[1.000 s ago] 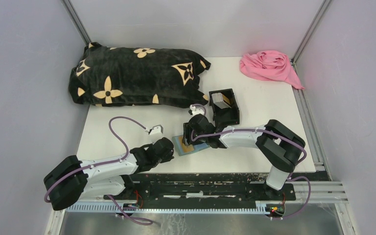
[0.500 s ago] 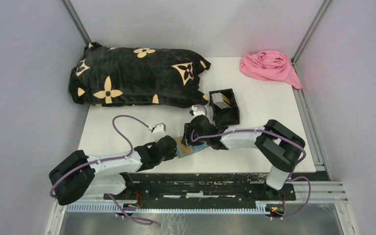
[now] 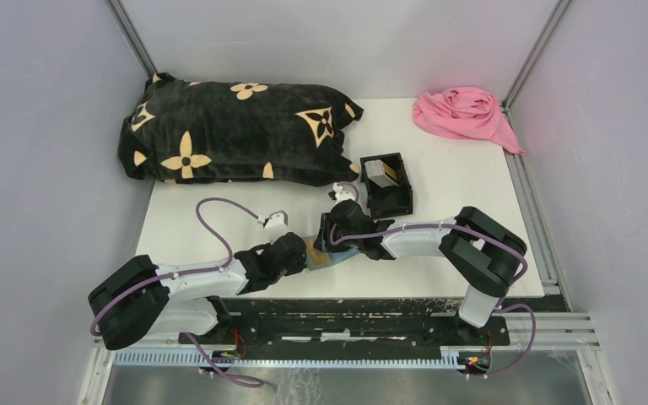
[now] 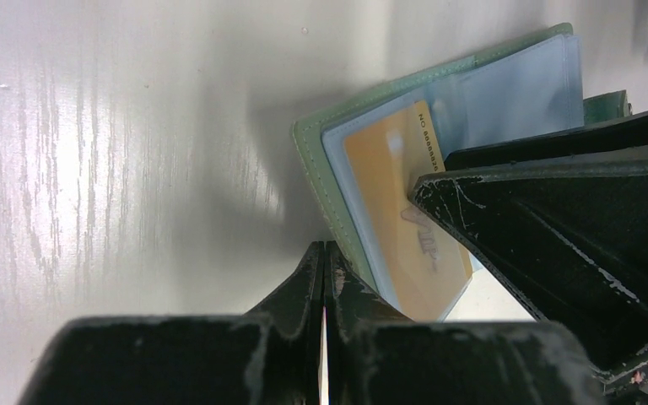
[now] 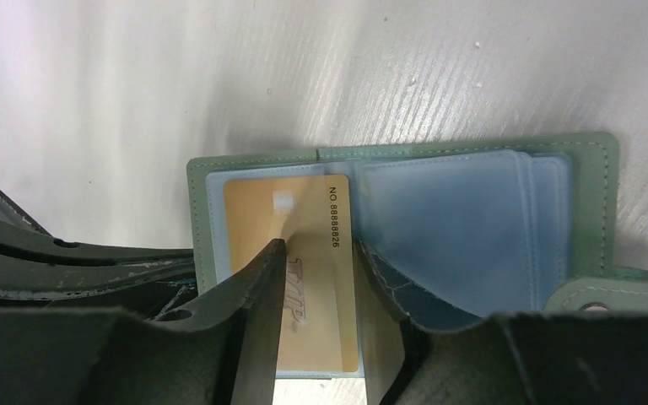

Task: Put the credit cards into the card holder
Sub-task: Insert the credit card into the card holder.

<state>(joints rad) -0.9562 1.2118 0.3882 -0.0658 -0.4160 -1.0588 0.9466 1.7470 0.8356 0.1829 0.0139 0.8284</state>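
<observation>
The sage-green card holder (image 5: pixel 253 164) lies open on the white table, its clear blue sleeves (image 5: pixel 447 219) fanned to the right. A gold credit card (image 5: pixel 304 207) lies on its left page. My right gripper (image 5: pixel 319 246) hangs over that card with its jaws apart: one finger rests on the card, the other sits at its right edge under the sleeves. My left gripper (image 4: pixel 325 246) is shut on nothing, its tips against the holder's (image 4: pixel 321 169) left edge. From above, both grippers (image 3: pixel 304 257) (image 3: pixel 327 243) meet at the holder (image 3: pixel 325 257). More credit cards (image 3: pixel 380 172) stand in a black box.
The black open-topped box (image 3: pixel 388 202) sits just behind the right gripper. A black pillow with tan flowers (image 3: pixel 228 131) fills the back left. A pink cloth (image 3: pixel 464 114) lies at the back right corner. The table's front edge runs just below the holder.
The left arm has slid right until its shut tips meet the holder's edge. The right gripper's jaws have narrowed over the gold card and shifted slightly right.
</observation>
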